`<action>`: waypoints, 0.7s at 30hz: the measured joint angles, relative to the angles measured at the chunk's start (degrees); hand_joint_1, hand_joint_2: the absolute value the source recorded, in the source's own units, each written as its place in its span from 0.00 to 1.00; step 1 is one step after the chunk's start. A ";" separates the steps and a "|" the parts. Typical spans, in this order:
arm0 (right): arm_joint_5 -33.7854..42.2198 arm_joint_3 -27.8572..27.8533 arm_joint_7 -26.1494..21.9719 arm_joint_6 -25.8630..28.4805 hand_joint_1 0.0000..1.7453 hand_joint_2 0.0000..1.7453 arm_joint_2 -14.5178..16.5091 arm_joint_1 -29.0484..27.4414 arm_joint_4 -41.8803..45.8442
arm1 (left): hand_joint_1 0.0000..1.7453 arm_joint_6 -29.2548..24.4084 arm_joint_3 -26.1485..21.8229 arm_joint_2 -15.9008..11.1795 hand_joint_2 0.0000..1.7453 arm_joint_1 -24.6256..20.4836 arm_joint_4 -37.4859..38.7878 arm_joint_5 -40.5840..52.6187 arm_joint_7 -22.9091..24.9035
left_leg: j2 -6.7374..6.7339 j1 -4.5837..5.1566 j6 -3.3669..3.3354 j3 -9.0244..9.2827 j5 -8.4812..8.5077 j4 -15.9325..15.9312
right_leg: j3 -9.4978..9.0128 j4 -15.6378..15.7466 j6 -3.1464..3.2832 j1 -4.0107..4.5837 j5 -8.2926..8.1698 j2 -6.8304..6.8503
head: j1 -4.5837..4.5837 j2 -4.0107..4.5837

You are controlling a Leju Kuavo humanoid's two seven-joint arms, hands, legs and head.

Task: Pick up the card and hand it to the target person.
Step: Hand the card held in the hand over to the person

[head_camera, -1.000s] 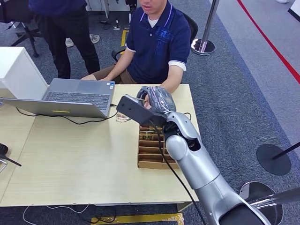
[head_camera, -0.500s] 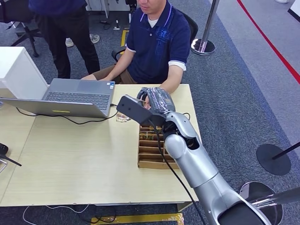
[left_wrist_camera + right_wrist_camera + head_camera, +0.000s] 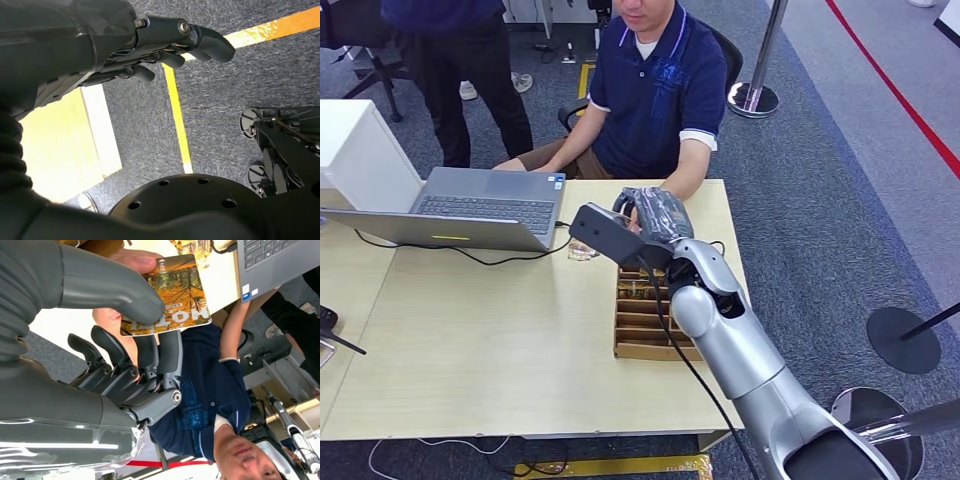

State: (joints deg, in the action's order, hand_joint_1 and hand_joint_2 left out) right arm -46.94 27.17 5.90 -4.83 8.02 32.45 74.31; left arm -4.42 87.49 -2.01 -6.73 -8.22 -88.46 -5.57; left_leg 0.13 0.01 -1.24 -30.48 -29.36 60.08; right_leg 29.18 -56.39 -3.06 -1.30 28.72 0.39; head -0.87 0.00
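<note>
Pinching the card (image 3: pixel 166 297) between thumb and fingers of my right hand (image 3: pixel 124 340), out over the table (image 3: pixel 509 340) at the person's hand (image 3: pixel 124 260), I judge it light, stiff, slick, best gripped by its edge.

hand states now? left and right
Left hand: holds nothing, fingers apart, open.
Right hand: pinches the card; a person's hand touches it.

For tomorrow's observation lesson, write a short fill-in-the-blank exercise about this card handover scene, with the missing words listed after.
1. The right hand pinches a ____ under its thumb.
2. The person's hand touches the card's far ____.
3. An open ____ lies on the table.
4. The left hand holds ____.

Missing words: card; edge; laptop; nothing
</note>
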 joint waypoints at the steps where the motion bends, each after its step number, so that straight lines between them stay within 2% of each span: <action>1: 0.02 0.00 0.00 0.00 0.91 1.00 0.00 0.00 -0.01 | 0.00 -0.02 0.00 0.00 0.00 0.00 0.01 0.00 0.00 | 0.00 0.00 0.00 0.00 0.00 0.00 | 0.00 0.00 0.00 0.00 0.00 0.00 | 0.00 0.00; 4: 0.05 0.00 0.00 0.00 0.89 1.00 0.00 0.01 -0.03 | 0.00 -0.04 0.00 0.00 0.00 0.00 0.01 0.00 0.00 | 0.00 0.00 0.00 0.00 0.00 0.00 | 0.00 0.00 0.00 0.00 0.00 0.00 | 0.00 0.00; 5: 0.05 -0.01 0.01 0.00 0.76 1.00 0.00 0.01 -0.03 | 0.00 -0.04 0.00 0.00 0.00 0.00 0.01 0.00 0.00 | 0.00 0.00 0.00 0.00 0.00 0.00 | 0.00 0.00 0.00 0.00 0.00 0.00 | 0.00 0.00; 8: 0.10 -0.01 0.01 0.00 0.10 1.00 0.00 0.02 -0.04 | 0.00 -0.07 0.00 0.00 0.00 0.00 0.00 0.01 0.00 | 0.00 0.01 0.00 0.00 0.00 0.00 | 0.00 0.00 -0.01 -0.01 0.00 0.00 | 0.00 0.00; 9: 0.12 0.00 0.00 0.00 0.00 1.00 0.00 0.02 -0.04 | 0.00 -0.09 0.00 0.00 0.00 0.00 0.00 0.01 0.00 | 0.00 0.01 0.00 0.00 0.00 0.00 | 0.00 0.00 -0.01 -0.01 0.00 0.00 | 0.00 0.00; 21: 0.22 0.00 0.04 0.26 0.00 1.00 0.00 0.05 -0.19 | 0.00 -0.21 0.00 -0.02 0.00 0.00 0.01 0.01 0.02 | 0.00 0.05 -0.07 -0.03 0.05 0.00 | 0.01 0.02 -0.07 -0.04 -0.05 0.00 | 0.01 0.00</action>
State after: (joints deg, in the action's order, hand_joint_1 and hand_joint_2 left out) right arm -46.72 27.17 5.95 -4.57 8.02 32.50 74.12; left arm -4.63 87.49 -2.03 -6.72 -8.21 -88.46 -5.55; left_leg 0.13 0.06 -1.31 -30.51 -29.31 60.08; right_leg 29.19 -56.37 -3.13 -1.34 28.67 0.39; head -0.87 0.00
